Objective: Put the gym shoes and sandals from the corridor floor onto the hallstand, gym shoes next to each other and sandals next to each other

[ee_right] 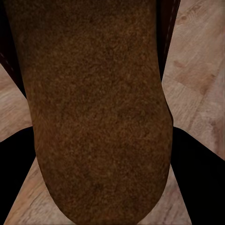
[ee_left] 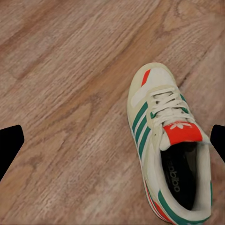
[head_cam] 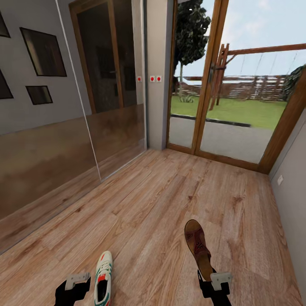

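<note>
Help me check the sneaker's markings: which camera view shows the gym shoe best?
The left wrist view: the gym shoe appears large from above, with green stripes, laces and red tongue label clear on the corridor floor. The head view shows it small at the bottom edge, beside the left gripper.

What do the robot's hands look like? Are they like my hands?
Not like yours. In the head view each arm ends in a chunky black body with a pale grey, flat-looking piece on top: the left gripper and the right gripper. Each wrist camera shows two plain black fingers at the picture's edges, with no markings on them. No cables show on what can be seen.
</note>
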{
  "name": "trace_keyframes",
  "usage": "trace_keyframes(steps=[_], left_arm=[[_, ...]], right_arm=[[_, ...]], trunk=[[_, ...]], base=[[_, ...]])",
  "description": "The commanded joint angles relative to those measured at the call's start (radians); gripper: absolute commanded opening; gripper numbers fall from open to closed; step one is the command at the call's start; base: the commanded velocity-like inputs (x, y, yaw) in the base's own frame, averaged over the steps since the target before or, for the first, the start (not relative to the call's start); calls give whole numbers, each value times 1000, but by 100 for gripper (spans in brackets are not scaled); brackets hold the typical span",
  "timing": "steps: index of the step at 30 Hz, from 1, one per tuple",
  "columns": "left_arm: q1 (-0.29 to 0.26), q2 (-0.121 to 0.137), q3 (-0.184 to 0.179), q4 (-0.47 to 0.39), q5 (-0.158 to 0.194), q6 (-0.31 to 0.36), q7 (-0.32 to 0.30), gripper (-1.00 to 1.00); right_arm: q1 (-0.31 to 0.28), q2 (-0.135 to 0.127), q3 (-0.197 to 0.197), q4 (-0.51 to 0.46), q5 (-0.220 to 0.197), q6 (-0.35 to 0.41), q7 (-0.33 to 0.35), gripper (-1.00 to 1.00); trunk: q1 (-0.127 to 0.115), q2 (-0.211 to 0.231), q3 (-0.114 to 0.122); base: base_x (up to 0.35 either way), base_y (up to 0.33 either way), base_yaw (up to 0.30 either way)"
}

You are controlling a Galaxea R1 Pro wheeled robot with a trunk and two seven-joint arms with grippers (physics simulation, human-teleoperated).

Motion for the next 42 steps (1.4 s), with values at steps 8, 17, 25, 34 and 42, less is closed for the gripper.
trace_keyframes(steps=[8,17,25,34,42], left_arm=[[-1,-1,7,1,-10,-5,-3,100],[-1,-1,8,-2,-10,-4,-3,100],[-1,0,8,-1,-10,-4,-4,100],[-1,-1,6,3,-10,-4,-3,100],[-167,-14,8,3,-6,229,2,100]], right_arm=[[-1,2,-5,-1,11,-3,-5,-100],[-1,2,-5,-1,12,-3,-5,-100],[-1,-3,-5,2,15,-3,-4,-100],[-1,-1,-6,-1,12,-3,-5,-100],[-2,2,-9,-128,2,43,-5,-100]], trunk=[[0,0,-1],[0,0,-1],[0,0,-1],[0,0,-1],[0,0,-1]], base=[[0,-18,190],[0,-124,153],[0,-10,8],[0,0,0],[0,0,0]])
